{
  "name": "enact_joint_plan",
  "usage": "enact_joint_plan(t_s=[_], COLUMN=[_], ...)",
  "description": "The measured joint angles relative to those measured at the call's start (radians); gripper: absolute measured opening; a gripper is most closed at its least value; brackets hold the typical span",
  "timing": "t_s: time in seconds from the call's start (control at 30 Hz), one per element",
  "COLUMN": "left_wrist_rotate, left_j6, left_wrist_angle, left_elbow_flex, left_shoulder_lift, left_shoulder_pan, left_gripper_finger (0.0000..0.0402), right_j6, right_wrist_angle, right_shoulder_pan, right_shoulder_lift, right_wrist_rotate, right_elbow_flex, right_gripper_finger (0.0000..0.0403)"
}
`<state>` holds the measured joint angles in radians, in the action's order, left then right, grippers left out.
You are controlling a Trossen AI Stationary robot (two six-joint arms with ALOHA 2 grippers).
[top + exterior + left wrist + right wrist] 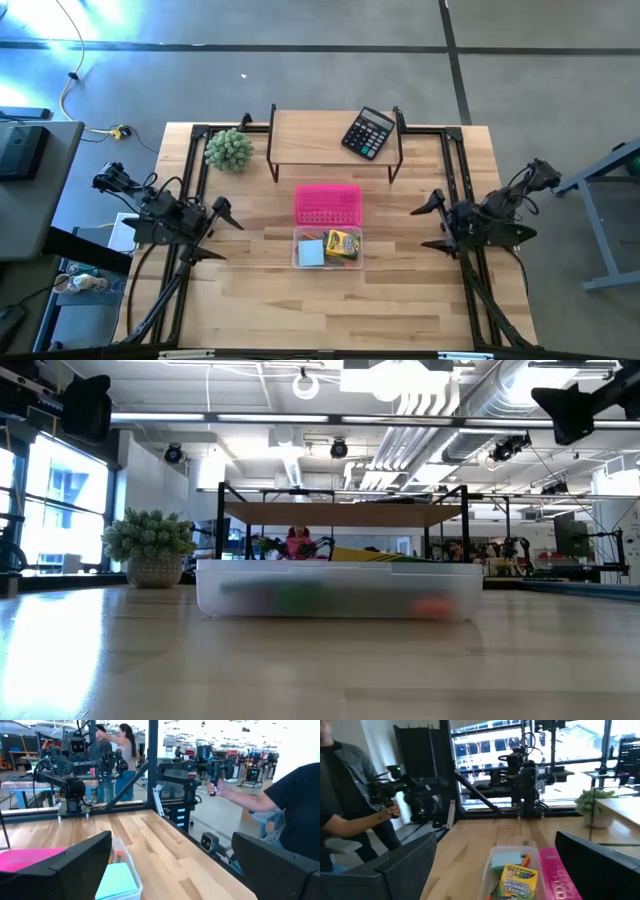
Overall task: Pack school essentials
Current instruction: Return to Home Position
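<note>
A clear plastic box (328, 248) stands at the table's middle. Inside lie a light-blue note pad (311, 252), a yellow-green crayon box (515, 879) and an orange pencil (526, 860). The rest of its contents are too small to tell. My left gripper (220, 231) hovers open at the left edge and points level toward the box. My right gripper (430, 224) hovers open at the right edge, facing the box from the other side. Neither holds anything.
A pink lid lies just behind the clear box. Farther back a wooden shelf (330, 135) carries a black calculator (368, 132), and a green plant (229, 150) stands to its left. A person (295, 800) stands beside the table's near edge.
</note>
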<state>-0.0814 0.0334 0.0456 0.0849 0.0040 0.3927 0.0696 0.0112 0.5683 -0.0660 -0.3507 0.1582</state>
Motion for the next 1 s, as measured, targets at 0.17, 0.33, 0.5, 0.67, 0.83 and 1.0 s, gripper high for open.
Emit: enact_joint_plan(t_s=[0.17,0.33,0.5,0.67,0.83,1.0], left_wrist_rotate=[0.000,-0.005,-0.011,-0.074,-0.166,-0.199], left_j6=[0.005,-0.001,-0.011,-0.003,-0.047,-0.076], left_wrist_angle=[0.036,0.074,0.126,0.160,0.153,0.152], left_elbow_flex=[0.000,0.000,0.000,0.000,0.000,0.000], left_shoulder_lift=[0.000,0.000,0.000,0.000,0.000,0.000], left_shoulder_pan=[0.000,0.000,0.000,0.000,-0.001,-0.055], left_gripper_finger=[0.0400,0.0400,0.0400,0.0400,0.0400,0.0400], right_j6=[-0.010,0.000,0.000,-0.009,-0.050,-0.092], right_wrist_angle=[-0.058,-0.061,-0.074,-0.076,-0.079,-0.082], right_shoulder_pan=[0.000,0.000,0.000,-0.001,-0.007,-0.077], right_shoulder_lift=[0.063,0.061,0.062,0.055,0.055,0.055], right_wrist_rotate=[0.063,0.067,0.066,0.033,-0.018,-0.058], right_elbow_flex=[-0.086,-0.113,-0.144,-0.148,-0.148,-0.148], right_gripper_finger=[0.0397,0.0397,0.0397,0.0397,0.0397,0.0397])
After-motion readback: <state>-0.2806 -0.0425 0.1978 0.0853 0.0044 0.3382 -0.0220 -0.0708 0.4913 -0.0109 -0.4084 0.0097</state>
